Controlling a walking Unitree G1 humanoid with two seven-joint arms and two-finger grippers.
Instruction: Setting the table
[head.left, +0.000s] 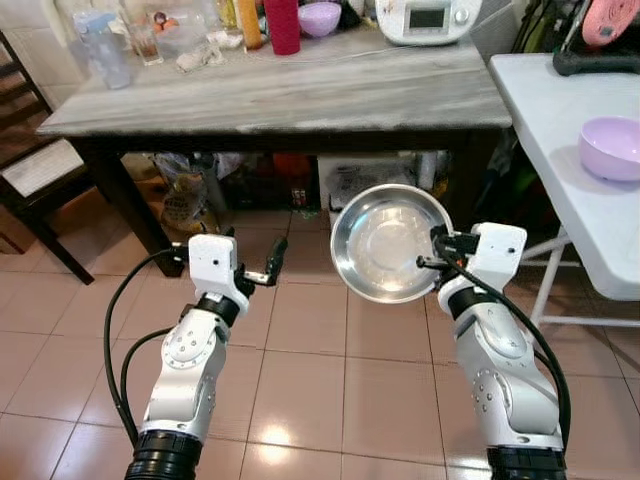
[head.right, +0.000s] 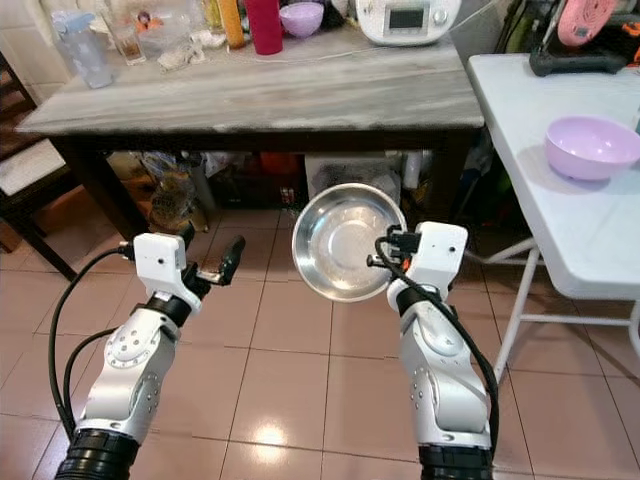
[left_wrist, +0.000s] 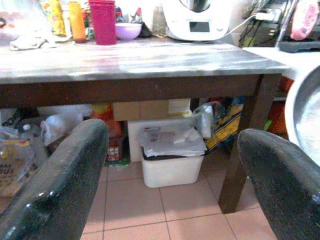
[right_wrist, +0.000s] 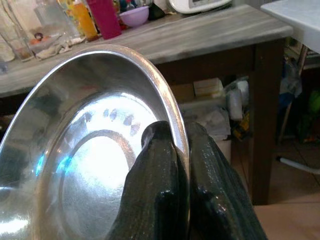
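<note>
At 9 o'clock in the head view, the left gripper (head.left: 268, 268) is held out over the tiled floor (head.left: 330, 390), its 2 black fingers (left_wrist: 60, 195) spread wide with nothing between them. At 12 o'clock a grey wooden table (head.left: 300, 95) is seen, crowded along its far edge with bottles, a red cup (head.left: 283, 25) and a white appliance (head.left: 428, 18). Just right of centre, a steel bowl (head.left: 385, 243) is carried on edge, facing the camera, by the right gripper (head.left: 432, 250), whose fingers are pinched tight across the rim at the bowl's 3 o'clock side. The bowl is judged light, rigid and slick, so a rim pinch could let it swivel or slip. At 2 o'clock a white folding table (head.left: 560, 130) bears a lilac bowl (head.left: 612, 148).
</note>
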